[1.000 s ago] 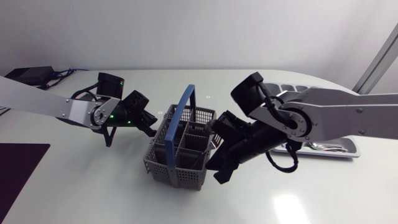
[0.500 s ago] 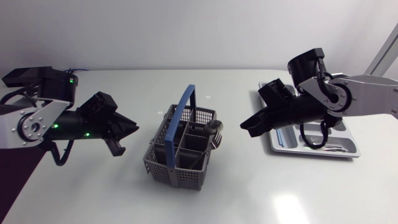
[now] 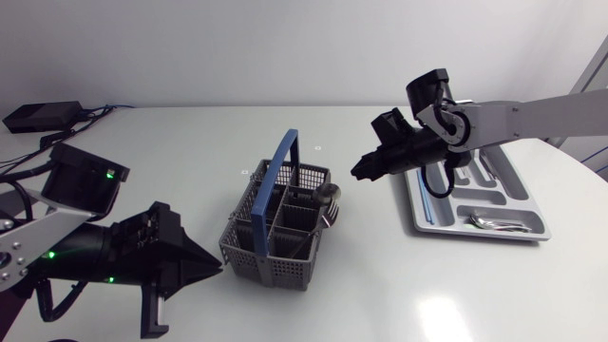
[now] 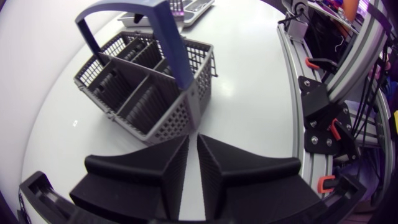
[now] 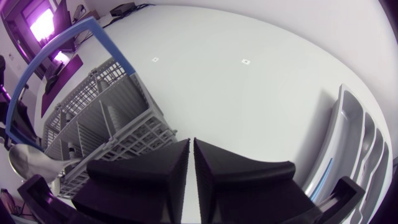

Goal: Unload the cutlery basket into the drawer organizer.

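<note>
Cutlery basket (image 3: pixel 271 258): middle of the surface, handle upright, spoon (image 3: pixel 328 196) standing at its organizer side.
Drawer organizer (image 3: pixel 475 234): near the right edge.
Left tool (image 3: pixel 217 269): fingers pressed together, empty, beside the basket.
Right tool (image 3: pixel 357 174): pressed together, empty, between basket and organizer.

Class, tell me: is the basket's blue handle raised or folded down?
Raised: the handle arches high above the basket and its compartments.

The grey perforated plastic cutlery basket (image 3: pixel 271 249) hides the handle of the shiny metal spoon (image 3: pixel 328 196) behind its walls. The silver pieces (image 3: pixel 492 222) in the grey compartmented drawer organizer (image 3: pixel 475 234) are too small to identify.
</note>
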Tool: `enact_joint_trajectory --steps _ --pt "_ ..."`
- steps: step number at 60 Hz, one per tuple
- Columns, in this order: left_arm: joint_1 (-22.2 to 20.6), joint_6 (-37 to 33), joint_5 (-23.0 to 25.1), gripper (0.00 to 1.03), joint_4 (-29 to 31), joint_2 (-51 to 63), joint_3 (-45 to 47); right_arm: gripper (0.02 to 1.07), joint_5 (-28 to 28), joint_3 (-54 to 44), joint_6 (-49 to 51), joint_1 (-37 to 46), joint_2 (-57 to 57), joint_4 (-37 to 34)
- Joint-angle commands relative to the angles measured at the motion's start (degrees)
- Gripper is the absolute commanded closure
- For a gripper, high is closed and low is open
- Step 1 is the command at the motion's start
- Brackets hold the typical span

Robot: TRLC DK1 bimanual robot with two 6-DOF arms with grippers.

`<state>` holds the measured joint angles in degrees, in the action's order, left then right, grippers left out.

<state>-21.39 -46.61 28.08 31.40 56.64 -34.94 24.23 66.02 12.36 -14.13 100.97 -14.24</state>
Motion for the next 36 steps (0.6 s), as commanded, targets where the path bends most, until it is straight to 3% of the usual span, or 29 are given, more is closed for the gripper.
enact_joint_trajectory --steps 1,15,19,36 --pt "-1.82 -2.08 0.05 0.89 0.86 -0.83 2.42 0.94 -0.06 3.33 -1.81 0.07 3.45 0.62" --pt "-1.99 -1.64 -2.06 0.89 -7.49 7.08 3.74 0.94 0.12 9.83 -3.66 -1.25 8.81 0.09" --pt "-1.46 -1.03 -3.55 0.89 -13.64 10.51 4.00 0.94 0.12 12.56 -4.27 -2.30 11.09 -0.61" --pt "1.79 0.38 -3.99 0.89 -22.61 16.31 3.21 0.93 3.28 20.20 -4.63 -4.94 17.86 -6.85"
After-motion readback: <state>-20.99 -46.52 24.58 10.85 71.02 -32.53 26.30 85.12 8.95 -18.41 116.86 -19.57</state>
